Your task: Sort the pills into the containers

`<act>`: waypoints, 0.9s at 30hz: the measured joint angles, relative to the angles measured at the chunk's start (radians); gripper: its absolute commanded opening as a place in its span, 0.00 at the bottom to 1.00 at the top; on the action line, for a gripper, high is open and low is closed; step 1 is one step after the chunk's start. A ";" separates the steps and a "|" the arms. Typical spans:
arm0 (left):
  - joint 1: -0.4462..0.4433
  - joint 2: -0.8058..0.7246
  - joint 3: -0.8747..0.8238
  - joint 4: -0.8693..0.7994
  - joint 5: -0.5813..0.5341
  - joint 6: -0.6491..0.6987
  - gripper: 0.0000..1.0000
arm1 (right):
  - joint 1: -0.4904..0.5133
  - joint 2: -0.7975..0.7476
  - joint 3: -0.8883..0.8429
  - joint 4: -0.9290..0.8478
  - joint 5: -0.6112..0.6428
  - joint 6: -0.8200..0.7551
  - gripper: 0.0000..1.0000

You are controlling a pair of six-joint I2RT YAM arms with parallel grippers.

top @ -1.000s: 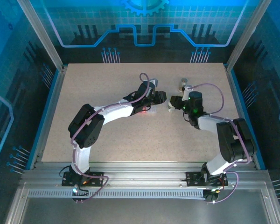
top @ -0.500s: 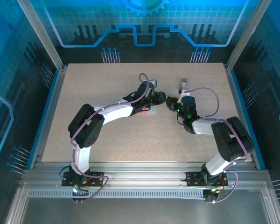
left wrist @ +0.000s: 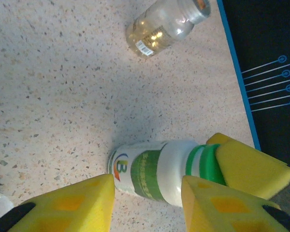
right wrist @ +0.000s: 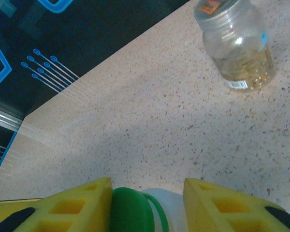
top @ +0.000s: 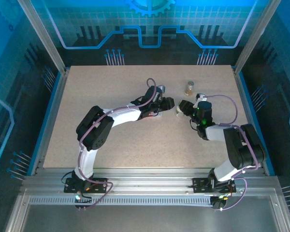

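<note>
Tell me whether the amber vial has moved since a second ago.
No. The amber vial stands at the same spot near the table's far edge. The right arm, which partly covered it earlier, has shifted slightly to the right.

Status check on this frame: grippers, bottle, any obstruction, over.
Left gripper short of white bottle body, right gripper at its green cap; grip unclear on the right. Bottle capped. Vial stands apart, not in the way.
</note>
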 measured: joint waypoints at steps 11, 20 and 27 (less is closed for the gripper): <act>-0.012 0.014 0.011 0.069 0.034 -0.037 0.42 | -0.060 -0.008 0.029 -0.088 -0.146 0.073 0.50; -0.022 0.014 0.011 0.074 0.038 -0.038 0.42 | -0.069 -0.078 0.063 -0.242 -0.159 0.078 0.55; -0.022 0.014 0.011 0.074 0.039 -0.038 0.42 | -0.105 -0.122 0.114 -0.314 -0.168 0.068 0.54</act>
